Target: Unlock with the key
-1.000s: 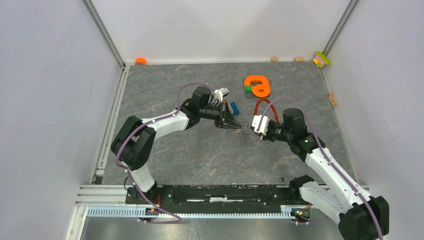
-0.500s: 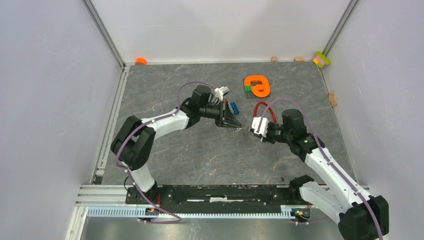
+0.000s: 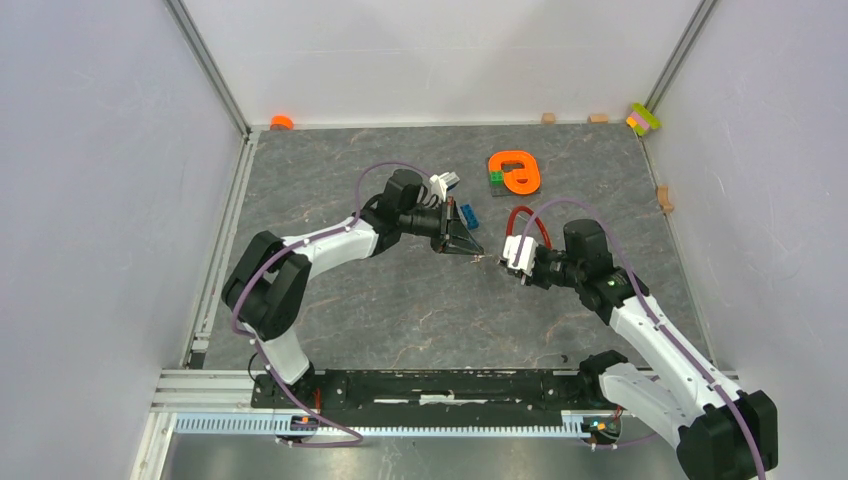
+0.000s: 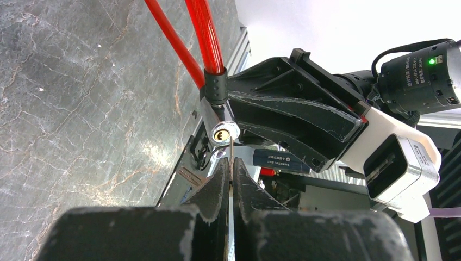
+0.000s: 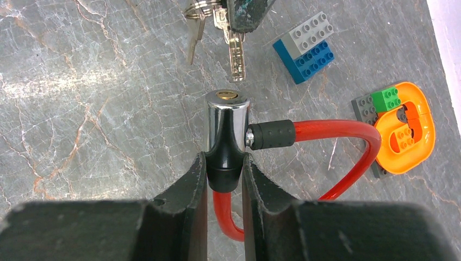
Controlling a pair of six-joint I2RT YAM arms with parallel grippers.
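As top cam shows it, L gripper [image 3: 470,249] and R gripper [image 3: 507,258] face each other just right of desk [image 3: 400,310] centre, tips near but apart. Key [image 3: 483,258] is a tiny glint at the L tips, betw the two. Red cable [image 3: 524,214] loops behind R gripper toward the far edge. Orange piece [image 3: 515,172] and blue brick [image 3: 467,215] sit further back.

L wrist cam: fingers [image 4: 215,190] pressed together, pinching key blade edge-on. Blade tip is just below the keyhole of the lock barrel [image 4: 219,129]; contact can't tell.

R wrist cam: jaws clamped on barrel's black base, chrome end w/ brass keyhole pointing at key bunch. One key aims at barrel, tip short of it and slightly off-axis. Spare key hangs off the ring beside it.
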